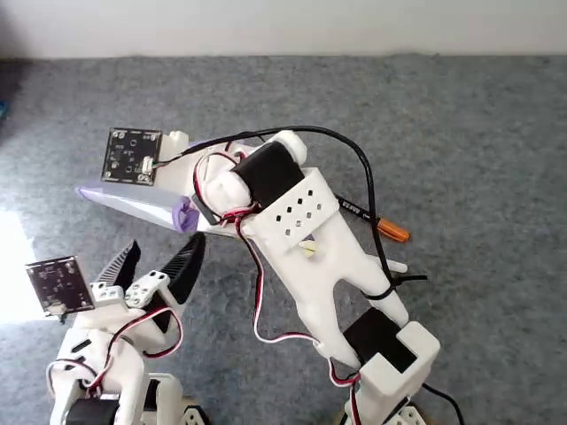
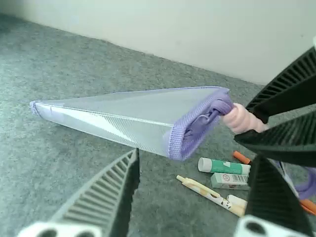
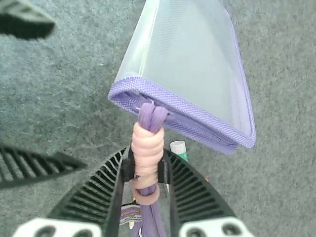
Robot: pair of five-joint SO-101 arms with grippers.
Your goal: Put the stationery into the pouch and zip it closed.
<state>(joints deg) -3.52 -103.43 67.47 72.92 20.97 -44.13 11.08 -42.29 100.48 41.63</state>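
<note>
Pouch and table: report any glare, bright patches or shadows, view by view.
High view: a washed-out bright patch on the table at its left edge. Left wrist view: a pale sheen streaks the clear side of the pouch, with a soft shadow beneath it. Right wrist view: the clear panel is evenly lit, without hard glare.

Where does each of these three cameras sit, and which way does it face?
High view: fixed above the table, looking down on both arms and the purple pouch.
Left wrist view: on the left wrist, facing the pouch past its own open left pincer; glue stick and pen beyond.
Right wrist view: on the right wrist, looking along its right pincer, shut on the pink zip pull.
Shared: both wrist views show the pouch and the pull.
</note>
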